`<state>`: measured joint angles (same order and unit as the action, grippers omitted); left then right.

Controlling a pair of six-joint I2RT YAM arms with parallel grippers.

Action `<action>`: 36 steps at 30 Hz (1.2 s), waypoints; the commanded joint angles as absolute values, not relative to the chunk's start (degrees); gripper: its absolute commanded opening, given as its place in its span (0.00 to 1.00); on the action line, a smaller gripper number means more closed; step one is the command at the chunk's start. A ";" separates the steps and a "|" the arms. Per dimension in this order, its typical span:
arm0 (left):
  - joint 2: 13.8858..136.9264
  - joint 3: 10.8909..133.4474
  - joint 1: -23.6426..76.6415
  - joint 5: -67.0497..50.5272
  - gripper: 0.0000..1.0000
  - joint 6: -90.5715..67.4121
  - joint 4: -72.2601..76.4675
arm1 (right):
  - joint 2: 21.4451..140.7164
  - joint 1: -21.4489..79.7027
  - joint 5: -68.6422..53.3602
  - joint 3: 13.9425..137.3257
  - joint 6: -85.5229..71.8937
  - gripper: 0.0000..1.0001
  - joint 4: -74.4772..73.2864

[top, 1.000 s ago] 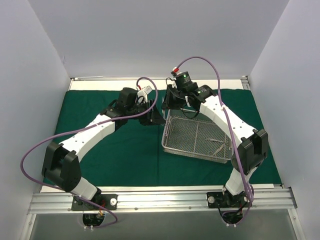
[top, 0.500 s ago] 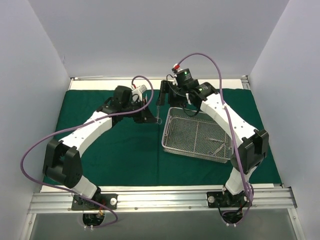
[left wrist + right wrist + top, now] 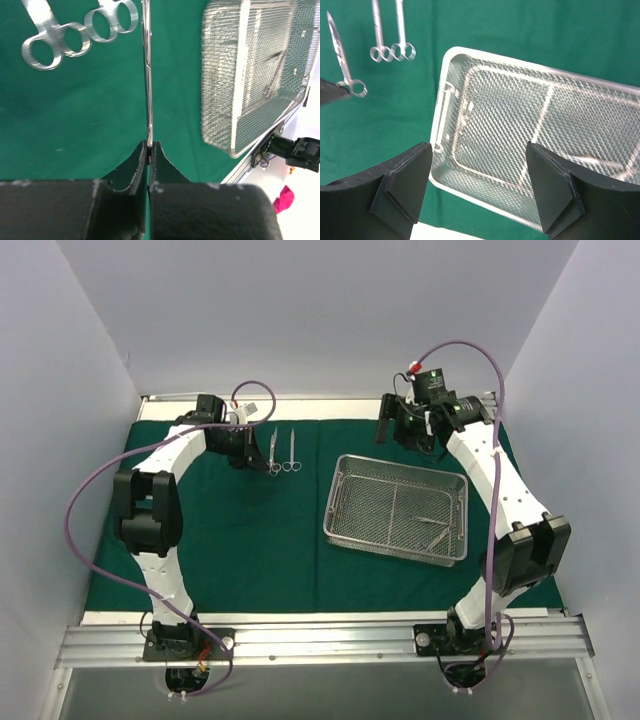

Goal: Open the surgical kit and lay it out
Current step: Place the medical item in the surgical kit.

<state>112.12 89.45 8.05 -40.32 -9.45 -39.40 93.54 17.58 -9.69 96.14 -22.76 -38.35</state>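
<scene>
The dark green drape (image 3: 250, 540) lies spread flat over the table. The silver wire-mesh tray (image 3: 330, 515) stands on its right half, with two steel instruments (image 3: 432, 525) inside. Two scissors (image 3: 273, 452) (image 3: 292, 450) lie side by side on the cloth at the far left-centre. My left gripper (image 3: 250, 448) (image 3: 149, 145) is shut on a third thin steel instrument (image 3: 147, 75) (image 3: 340, 60), just left of those two scissors. My right gripper (image 3: 398, 430) (image 3: 477, 147) hangs open over the tray's far edge (image 3: 442, 100), with nothing between its fingers.
White walls close in the left, right and far sides. A bare white strip (image 3: 310, 408) runs behind the drape. A metal rail (image 3: 320, 640) with both arm bases lines the near edge. Purple cables loop off both arms.
Both grippers met at the tray's far left corner. My left gripper has since shut on an instrument and swung left to the laid-out scissors. My right gripper has opened and drawn back right.
</scene>
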 commanded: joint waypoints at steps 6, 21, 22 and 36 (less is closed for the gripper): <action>120.48 96.85 2.73 -44.47 0.02 -2.64 -43.94 | 88.51 11.78 -10.20 95.18 -18.81 0.76 -45.43; 132.18 108.19 0.26 -43.15 0.02 -2.28 -45.70 | 91.76 8.61 -11.69 93.43 -18.63 0.75 -44.03; 132.88 109.67 -1.22 -43.15 0.02 -2.11 -46.14 | 91.93 8.70 -11.78 93.51 -18.63 0.75 -44.12; 137.99 114.70 -2.20 -44.90 0.02 -2.72 -47.81 | 94.83 7.82 -12.30 95.18 -18.11 0.75 -44.30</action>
<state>136.97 112.14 -2.07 -42.37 -3.68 -47.00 93.71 8.29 -11.53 94.08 -19.16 -43.11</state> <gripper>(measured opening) 0.048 0.753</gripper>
